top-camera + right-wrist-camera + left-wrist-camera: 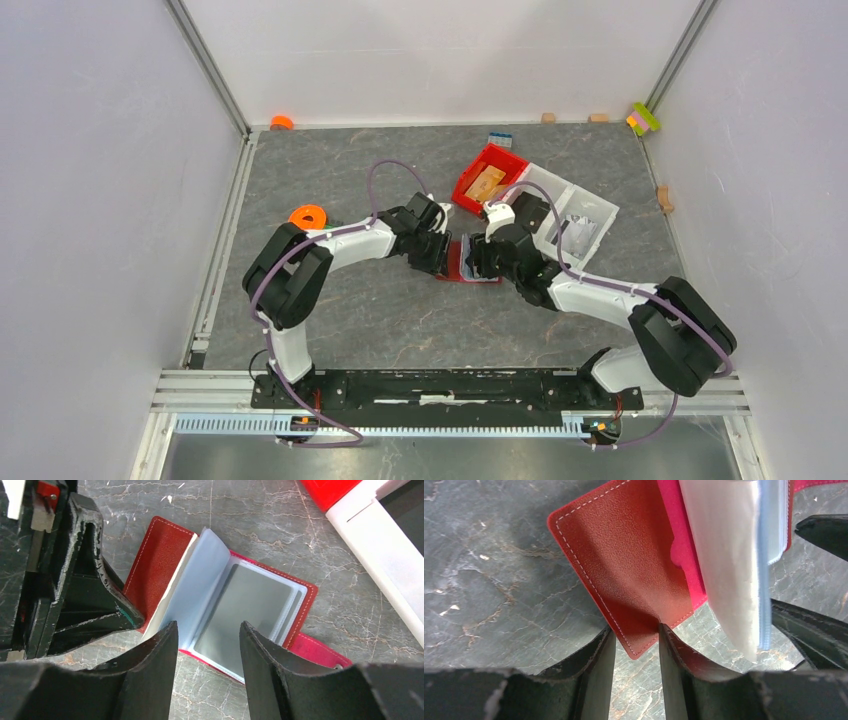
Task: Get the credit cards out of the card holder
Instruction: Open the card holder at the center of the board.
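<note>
The dark red card holder [468, 264] lies open on the table between my two grippers. In the right wrist view its clear sleeves fan up and a grey credit card [250, 610] sits in a sleeve on the right half; other cards are hidden. My right gripper [207, 630] is open, just above the holder's near edge by the spine. My left gripper [636, 635] is open, with the corner of the holder's left cover [624, 565] between its fingertips; one fingertip [664, 630] touches that cover. The sleeves [729, 555] stand beside it.
A bright red bin [488, 178] with tan wooden pieces and a white divided tray [572, 215] stand just behind the holder. An orange ring [308, 215] lies to the left. Small blocks line the back wall [645, 118].
</note>
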`<action>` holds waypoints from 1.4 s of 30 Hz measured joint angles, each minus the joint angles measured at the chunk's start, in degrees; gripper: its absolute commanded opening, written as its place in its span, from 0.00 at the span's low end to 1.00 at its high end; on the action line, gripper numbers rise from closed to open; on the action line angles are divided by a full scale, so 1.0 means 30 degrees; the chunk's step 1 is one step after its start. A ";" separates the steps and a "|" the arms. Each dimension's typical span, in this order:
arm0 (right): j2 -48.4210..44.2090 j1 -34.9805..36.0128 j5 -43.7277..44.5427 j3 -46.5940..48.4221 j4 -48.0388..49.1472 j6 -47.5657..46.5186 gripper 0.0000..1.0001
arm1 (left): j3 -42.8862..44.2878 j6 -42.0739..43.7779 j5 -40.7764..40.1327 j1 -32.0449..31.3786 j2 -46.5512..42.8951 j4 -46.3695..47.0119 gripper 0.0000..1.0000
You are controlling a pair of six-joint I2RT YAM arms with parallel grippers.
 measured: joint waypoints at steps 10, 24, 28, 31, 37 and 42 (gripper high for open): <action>-0.0328 0.0299 -0.1093 -0.0474 0.0867 -0.0430 0.53 | 0.0007 0.0000 0.0481 -0.0095 0.0007 0.0000 0.44; -0.0233 0.0386 -0.3082 -0.0517 0.1894 -0.0619 0.44 | 0.0000 0.0007 0.0969 -0.0131 0.0007 0.0022 0.44; -0.0175 0.0386 -0.3453 -0.0517 0.1982 -0.0612 0.40 | 0.0007 0.0000 0.1049 -0.0131 0.0007 0.0058 0.44; -0.0109 0.0386 -0.3832 -0.0517 0.2135 -0.0612 0.37 | 0.0000 0.0007 0.1319 -0.0131 0.0007 0.0160 0.44; 0.0204 0.0386 -0.4575 -0.0517 0.2623 -0.0576 0.36 | 0.0000 0.0000 0.1413 -0.0131 0.0007 0.0255 0.49; 0.0867 0.0386 -0.4211 -0.0393 0.2368 -0.0437 0.33 | -0.0102 -0.0007 0.1552 -0.0131 0.0000 0.0583 0.50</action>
